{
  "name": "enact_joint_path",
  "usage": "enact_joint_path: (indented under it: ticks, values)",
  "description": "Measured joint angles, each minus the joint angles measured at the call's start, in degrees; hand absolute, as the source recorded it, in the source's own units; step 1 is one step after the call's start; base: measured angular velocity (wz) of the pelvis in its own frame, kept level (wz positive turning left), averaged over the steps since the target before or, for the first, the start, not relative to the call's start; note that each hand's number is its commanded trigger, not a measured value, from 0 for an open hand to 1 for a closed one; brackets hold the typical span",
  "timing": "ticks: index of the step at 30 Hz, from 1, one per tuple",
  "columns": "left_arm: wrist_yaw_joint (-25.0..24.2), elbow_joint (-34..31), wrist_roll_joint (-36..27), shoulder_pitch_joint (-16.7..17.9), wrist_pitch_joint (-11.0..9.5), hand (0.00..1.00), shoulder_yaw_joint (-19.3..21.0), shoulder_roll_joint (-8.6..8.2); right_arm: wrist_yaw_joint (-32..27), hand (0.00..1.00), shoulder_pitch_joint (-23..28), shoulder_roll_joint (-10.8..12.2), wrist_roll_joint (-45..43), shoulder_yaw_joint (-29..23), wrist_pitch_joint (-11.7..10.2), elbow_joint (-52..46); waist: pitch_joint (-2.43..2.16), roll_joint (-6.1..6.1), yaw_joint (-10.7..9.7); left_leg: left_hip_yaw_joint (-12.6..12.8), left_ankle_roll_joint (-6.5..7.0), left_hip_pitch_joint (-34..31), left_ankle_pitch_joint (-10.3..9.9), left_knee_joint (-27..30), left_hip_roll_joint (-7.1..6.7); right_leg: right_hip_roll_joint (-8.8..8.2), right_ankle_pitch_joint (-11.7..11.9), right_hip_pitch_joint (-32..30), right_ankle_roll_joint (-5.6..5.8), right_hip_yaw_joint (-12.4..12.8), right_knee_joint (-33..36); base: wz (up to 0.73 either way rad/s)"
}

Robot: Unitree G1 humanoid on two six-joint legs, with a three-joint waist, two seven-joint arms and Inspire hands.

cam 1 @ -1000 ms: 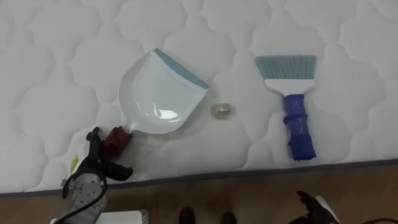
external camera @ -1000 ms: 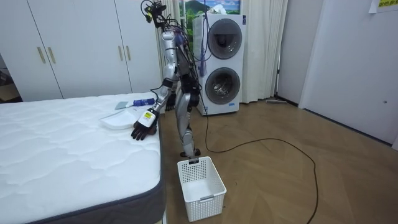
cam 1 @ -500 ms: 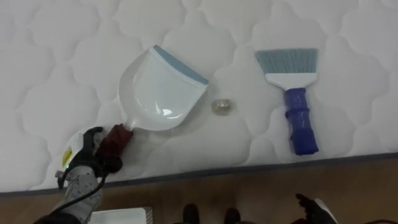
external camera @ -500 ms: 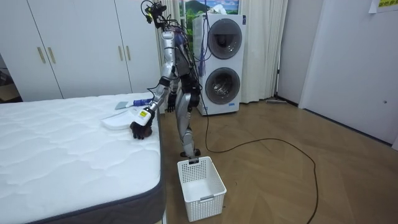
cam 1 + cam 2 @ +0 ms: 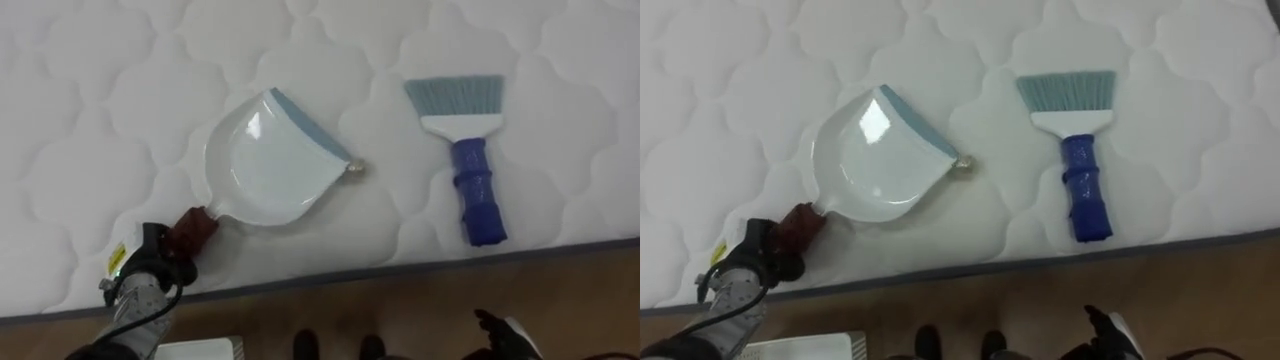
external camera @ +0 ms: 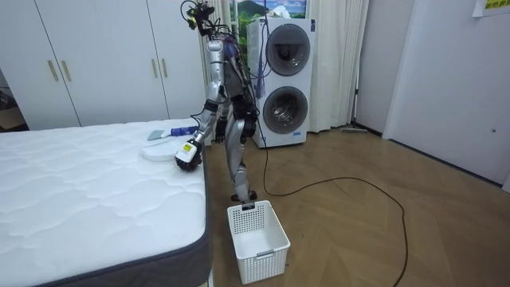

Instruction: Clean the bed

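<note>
Clutching the dustpan handle, left robot hand rests at mattress edge.

A white slatted basket stands upright on the wooden plank floor, low in the middle of the room view. At the far wall two front-loading machines are stacked one on the other. Pale curtains hang just to the room view's right of them, and white wardrobe doors with slim handles stand to the left.
</note>
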Motion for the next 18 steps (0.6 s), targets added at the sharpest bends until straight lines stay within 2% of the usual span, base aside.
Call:
enact_joint_path:
  ticks: [7,18]
  values:
    - [0.45,0.74,0.16,-0.12,-0.09,1.0,-0.03,0.16,0.0,0.0,0.26,0.02,0.39,0.98,0.06,0.12,-0.15,-1.06,-0.35,0.46,0.16,0.11,0.1,0.03,0.02,-0.02,0.02,0.0,0.04,0.36,-0.1,-0.03]
    - [1.16,1.13,0.73,-0.11,-0.2,1.0,-0.1,0.26,-1.25,0.0,0.54,0.01,3.05,2.16,-0.01,-0.52,-0.22,-0.99,-0.1,0.41,0.16,0.08,0.09,0.22,0.07,0.0,0.02,0.01,0.03,0.28,0.08,0.0]
